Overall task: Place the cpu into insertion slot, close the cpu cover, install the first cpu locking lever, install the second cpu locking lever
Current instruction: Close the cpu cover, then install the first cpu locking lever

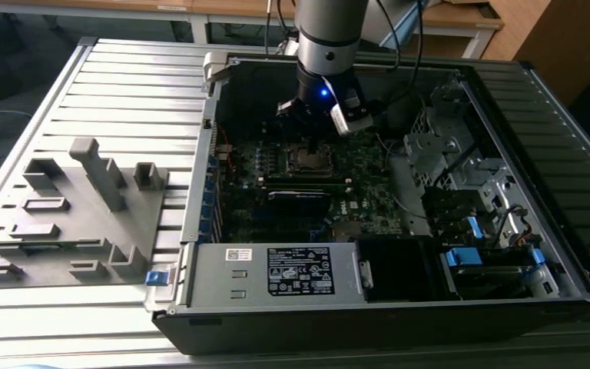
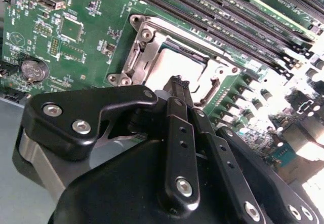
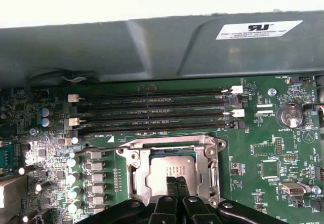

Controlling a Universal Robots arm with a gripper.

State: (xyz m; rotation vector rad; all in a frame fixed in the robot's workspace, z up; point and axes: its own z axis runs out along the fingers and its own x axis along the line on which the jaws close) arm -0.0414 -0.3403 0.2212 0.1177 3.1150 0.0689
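fingers (image 3: pixel 172 188) pinched together, gripping nothing, tips low over the cpu (image 3: pixel 169 167), likely to press rather than grasp. cpu lies flat in insertion slot (image 1: pixel 306 160) on the motherboard (image 3: pixel 248 128), beside memory slots (image 3: pixel 152 113); cpu cover (image 3: pixel 132 155) appears down, framing it.

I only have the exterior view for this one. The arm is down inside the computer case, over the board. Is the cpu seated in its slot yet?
Observer: Yes. In the first wrist view the cpu lies grey side up inside the insertion slot.
Operator: Is the cover down?
Observer: The cpu cover looks flat, framing the cpu.
Operator: And the gripper?
Observer: In the second wrist view the gripper is shut, holding nothing, its tips over the cpu's edge.
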